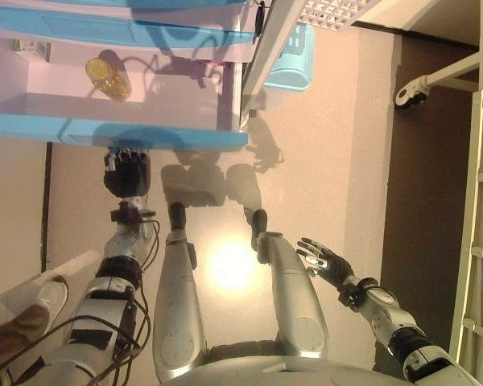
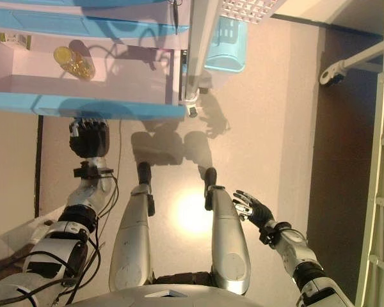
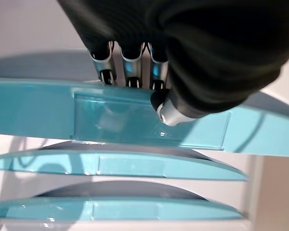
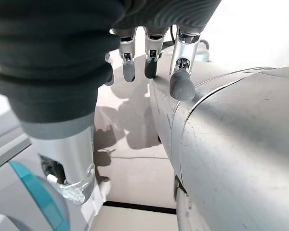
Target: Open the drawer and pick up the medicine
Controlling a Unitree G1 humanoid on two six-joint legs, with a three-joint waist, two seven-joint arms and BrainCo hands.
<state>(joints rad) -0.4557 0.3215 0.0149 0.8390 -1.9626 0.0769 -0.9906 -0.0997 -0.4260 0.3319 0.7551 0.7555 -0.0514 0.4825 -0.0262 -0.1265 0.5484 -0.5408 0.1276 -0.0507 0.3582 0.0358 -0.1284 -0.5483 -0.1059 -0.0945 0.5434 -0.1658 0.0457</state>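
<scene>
A blue-fronted drawer point(image 1: 113, 129) stands pulled open across the upper left of the head view. Inside it, toward the upper left, lies a small yellow medicine bottle point(image 1: 109, 78) on the pale drawer floor. The left hand point(image 1: 127, 171) sits just below the drawer front, its fingers point(image 3: 130, 65) curled under the front's bottom edge, thumb against the blue panel. The right hand point(image 1: 326, 261) hangs low at lower right, fingers loosely spread, holding nothing. A blue basket point(image 1: 291, 60) sits at upper centre.

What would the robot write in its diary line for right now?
drawer: pulled open | medicine bottle: lying inside, untouched | left hand: at drawer front, fingers hooked under its edge | right hand: open, idle, low
</scene>
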